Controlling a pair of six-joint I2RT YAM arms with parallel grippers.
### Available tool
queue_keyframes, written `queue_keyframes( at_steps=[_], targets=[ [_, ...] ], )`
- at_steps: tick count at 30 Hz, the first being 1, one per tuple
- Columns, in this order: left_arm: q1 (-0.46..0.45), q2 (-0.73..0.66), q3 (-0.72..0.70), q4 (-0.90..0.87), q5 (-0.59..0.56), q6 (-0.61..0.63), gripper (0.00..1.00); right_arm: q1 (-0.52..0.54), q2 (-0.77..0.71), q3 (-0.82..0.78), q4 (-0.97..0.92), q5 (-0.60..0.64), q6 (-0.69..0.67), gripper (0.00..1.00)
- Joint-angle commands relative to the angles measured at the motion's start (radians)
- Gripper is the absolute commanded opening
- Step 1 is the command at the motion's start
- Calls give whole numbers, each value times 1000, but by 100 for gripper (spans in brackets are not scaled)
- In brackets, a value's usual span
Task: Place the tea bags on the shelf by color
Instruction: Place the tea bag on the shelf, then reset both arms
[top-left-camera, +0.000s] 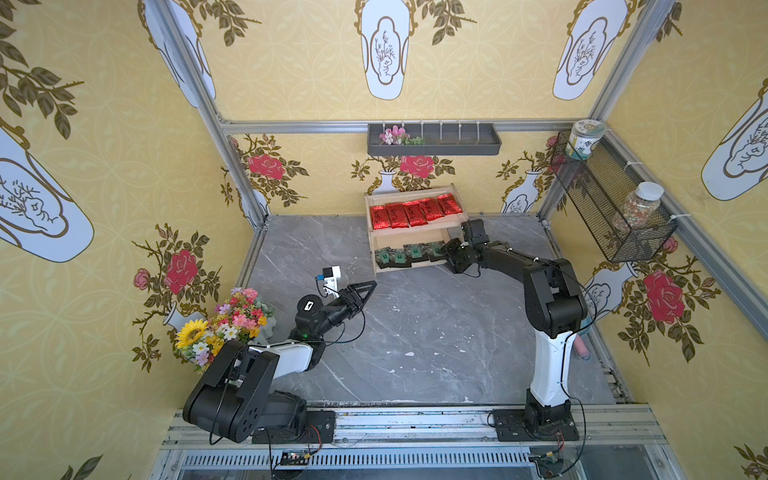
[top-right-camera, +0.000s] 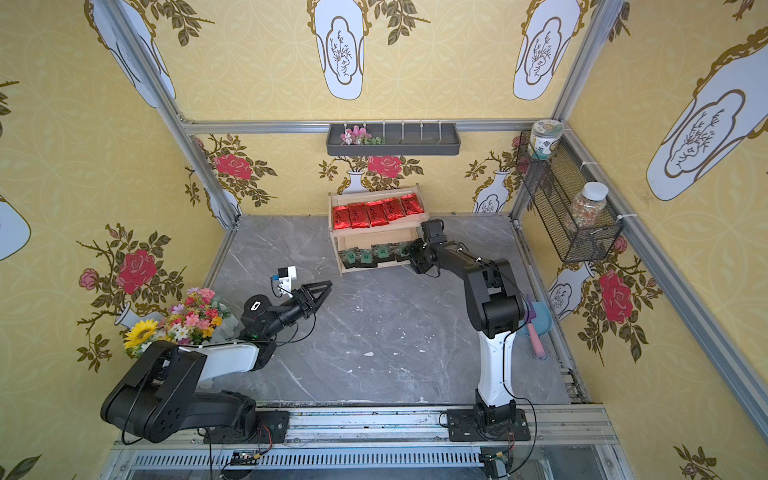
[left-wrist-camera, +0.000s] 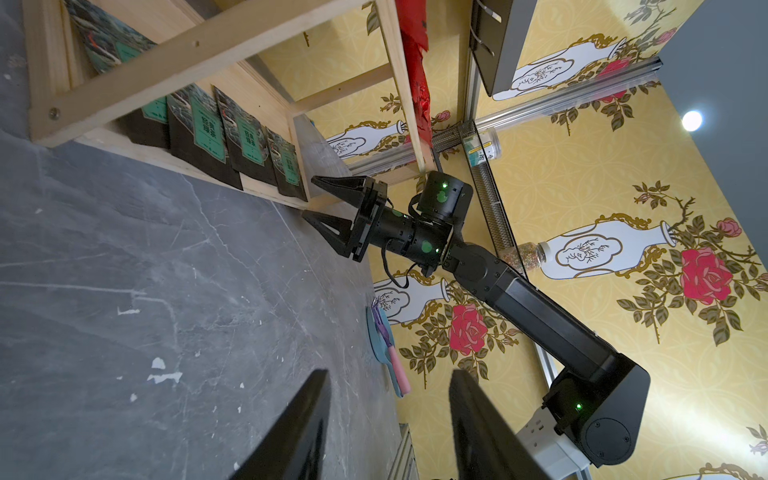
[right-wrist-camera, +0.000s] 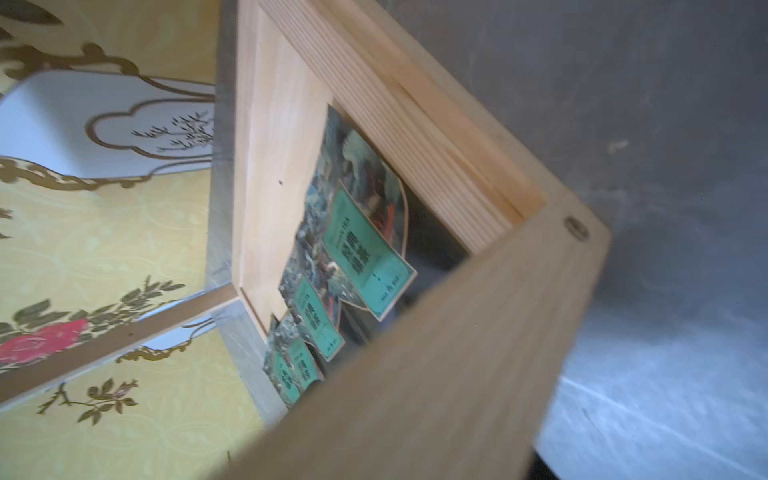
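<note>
Though illegible, dark script on tea bags (left-wrist-camera: 206, 135)

The shelf (left-wrist-camera: 124, 79) stands on the grey table (left-wrist-camera: 124, 291). On its lower board, four dark tea bags (left-wrist-camera: 208, 133) with green labels lie in a row and overlap a little. A red tea bag (left-wrist-camera: 417, 79) shows at the upper board's edge. The right gripper (left-wrist-camera: 309, 196) is just beside the shelf's end, jaws apart and empty. The left gripper (left-wrist-camera: 390, 374) also has its jaws apart, with nothing between them.
</note>
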Motion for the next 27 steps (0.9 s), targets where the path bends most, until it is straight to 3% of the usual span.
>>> queue_keyframes(
  at_steps=[1, 6, 8, 11, 13, 16, 17, 18, 20, 22, 23, 24, 26, 27],
  targets=[
    [7, -52, 17, -117, -23, 61, 52, 38, -71, -37, -117, 36, -106, 59],
    [12, -239, 97, -526, -164, 201, 52, 125, -260, -191, -160, 154, -253, 62],
    [9, -322, 126, -670, -261, 258, 54, 156, -366, -267, -176, 272, -342, 64],
    [9, -417, 161, -844, -447, 308, 67, 164, -498, -368, -145, 384, -490, 68],
    [11, -457, 191, -955, -556, 352, 69, 153, -572, -412, -119, 425, -569, 68],
    [11, -519, 172, -961, -664, 429, 73, 109, -659, -495, -4, 364, -645, 72],
    [10, -542, 152, -945, -699, 441, 82, 94, -679, -505, 18, 328, -684, 82],
    [9, -556, 129, -906, -728, 478, 83, 89, -691, -517, 40, 312, -738, 89],
    [10, -576, 17, -738, -744, 718, 87, 86, -708, -571, 120, 291, -894, 99],
    [12, -560, -74, -582, -851, 860, 87, 58, -704, -613, 165, 126, -984, 97],
    [17, -531, -106, -479, -912, 903, 91, 37, -700, -603, 145, 115, -992, 97],
    [46, -503, -75, -531, -930, 864, 92, 26, -700, -599, 127, 161, -987, 97],
    [133, -415, -33, -511, -764, 918, 89, -25, -709, -655, 194, 239, -1025, 97],
    [143, -382, -13, -513, -752, 927, 89, -52, -719, -697, 251, 260, -1033, 97]
  ],
)
